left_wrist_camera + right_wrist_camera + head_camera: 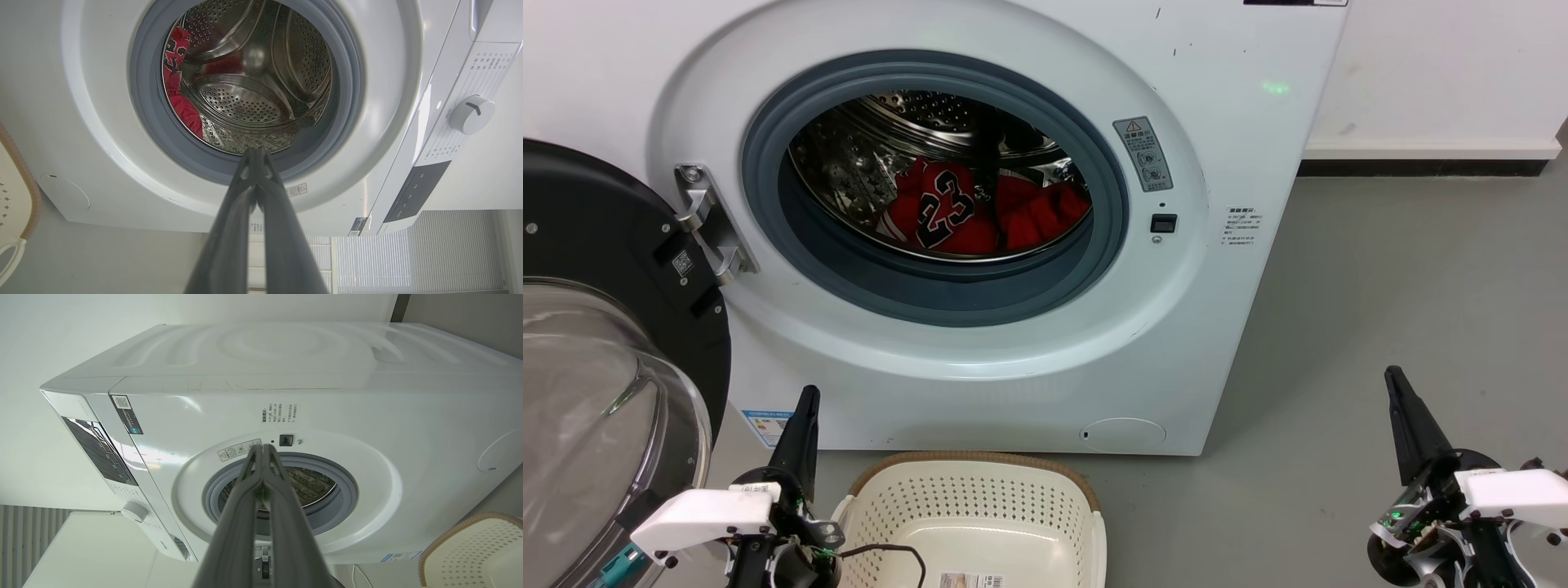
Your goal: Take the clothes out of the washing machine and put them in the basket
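So, fingers first: my left gripper (805,408) is pinched fully closed with nothing in it, and my right gripper (1398,392) is the same, two dark fingers pressed together and empty. Both arms sit low in front of the washing machine (1233,122), fingers pointing up at it. The left one is just beside the left edge of the basket (972,460) and close to the swung-open door (613,237); the right one is well off to the side over bare floor (1380,286). Neither is anywhere near the porthole yet, so I'd say nothing has started. Both clothes are down at the bottom of the drum (915,110): the jersey (939,208) with the 23 on the left and the plain red piece (1045,214) touching it on the right. The basket sits on the floor right below the porthole. My guess is they're light, floppy and probably a bit clingy, so no need to squeeze hard, but a thin pinch could slide off. I'd open up, go in over the grey rubber rim (768,163), and grab a bunched fold near the top of the jersey rather than a flat edge, since it'll drape and drag on the rim coming out.
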{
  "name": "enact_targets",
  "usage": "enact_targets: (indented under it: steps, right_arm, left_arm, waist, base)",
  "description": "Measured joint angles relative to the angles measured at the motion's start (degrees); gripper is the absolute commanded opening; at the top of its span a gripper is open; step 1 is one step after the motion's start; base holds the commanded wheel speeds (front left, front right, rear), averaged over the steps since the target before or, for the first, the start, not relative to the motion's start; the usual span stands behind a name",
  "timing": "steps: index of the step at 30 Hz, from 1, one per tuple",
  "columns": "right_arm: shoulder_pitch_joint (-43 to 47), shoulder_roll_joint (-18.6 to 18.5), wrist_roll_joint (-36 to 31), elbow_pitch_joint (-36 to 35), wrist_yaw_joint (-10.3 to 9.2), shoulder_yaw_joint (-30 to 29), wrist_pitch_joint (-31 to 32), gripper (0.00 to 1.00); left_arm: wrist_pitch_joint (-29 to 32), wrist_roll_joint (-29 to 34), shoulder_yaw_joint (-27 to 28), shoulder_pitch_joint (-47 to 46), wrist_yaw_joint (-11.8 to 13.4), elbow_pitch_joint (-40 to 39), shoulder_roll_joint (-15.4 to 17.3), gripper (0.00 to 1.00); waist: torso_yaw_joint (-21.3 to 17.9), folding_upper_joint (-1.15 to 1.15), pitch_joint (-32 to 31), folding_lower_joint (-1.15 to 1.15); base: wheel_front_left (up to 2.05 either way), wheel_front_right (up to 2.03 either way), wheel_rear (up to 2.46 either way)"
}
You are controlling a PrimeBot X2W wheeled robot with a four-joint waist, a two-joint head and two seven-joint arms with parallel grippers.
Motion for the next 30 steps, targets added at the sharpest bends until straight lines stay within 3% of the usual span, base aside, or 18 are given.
enact_targets:
  steps: [19, 20, 30]
  right_arm:
    - [0.0, 0.0, 0.0, 0.0, 0.0, 0.0, 0.0, 0.0]
    - [0.0, 0.0, 0.0, 0.0, 0.0, 0.0, 0.0, 1.0]
    - [2.7, 0.3, -0.3, 2.0, -0.01, 0.5, -1.3, 1.0]
  left_arm:
    - [0.0, 0.0, 0.0, 0.0, 0.0, 0.0, 0.0, 0.0]
    - [0.0, 0.0, 0.0, 0.0, 0.0, 0.0, 0.0, 1.0]
    - [-1.3, 0.8, -0.5, 2.8, 0.0, 2.2, -0.2, 1.0]
  waist:
    - [0.0, 0.0, 0.0, 0.0]
    - [0.0, 0.0, 0.0, 0.0]
    - [0.0, 0.0, 0.1, 0.0]
  base:
    - [0.0, 0.0, 0.0]
    - [0.0, 0.0, 0.0]
    - [0.0, 0.0, 0.0]
